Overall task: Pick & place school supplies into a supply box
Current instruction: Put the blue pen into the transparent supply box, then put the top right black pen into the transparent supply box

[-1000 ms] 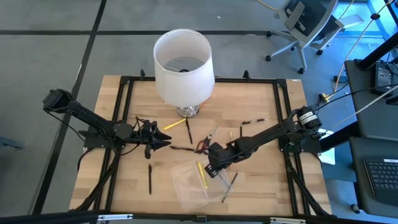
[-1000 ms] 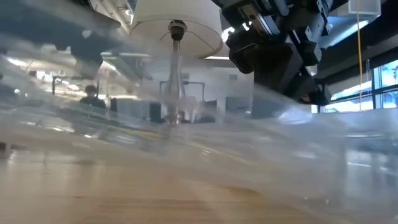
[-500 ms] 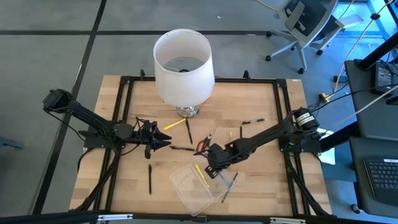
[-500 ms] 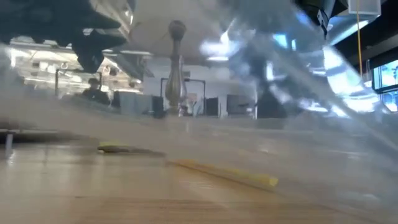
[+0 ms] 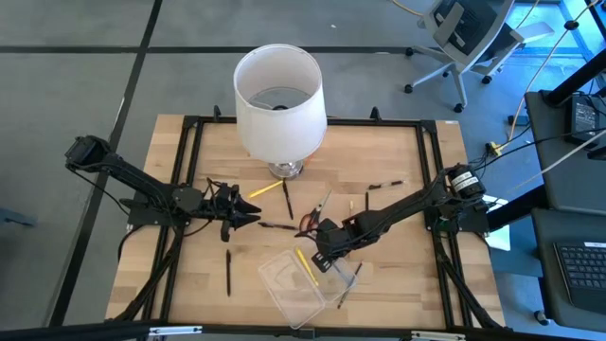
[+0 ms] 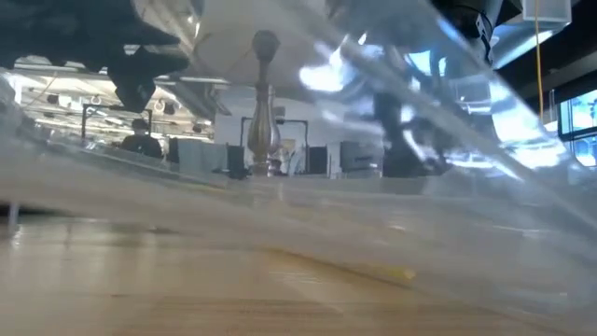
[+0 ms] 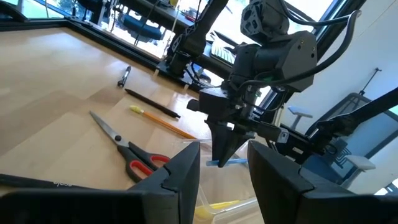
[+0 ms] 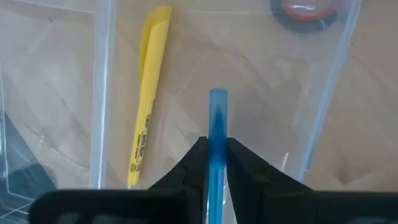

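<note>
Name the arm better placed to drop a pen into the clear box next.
Right: its gripper is shut on the blue pen directly over the clear box; the left gripper waits farther off, empty.

clear supply box [image 5: 289,284] holds yellow pen [image 8: 146,102]; blue pen [image 8: 217,134] above; scissors [image 7: 127,149] outside.

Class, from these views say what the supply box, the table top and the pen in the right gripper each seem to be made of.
Supply box: clear plastic, glossy; the wood shows through its walls. Table top: pale wood with visible grain in joined strips, probably butcher-block, matte. Blue pen, clamped in the right gripper: translucent plastic by its look, smooth and slightly see-through.
</note>
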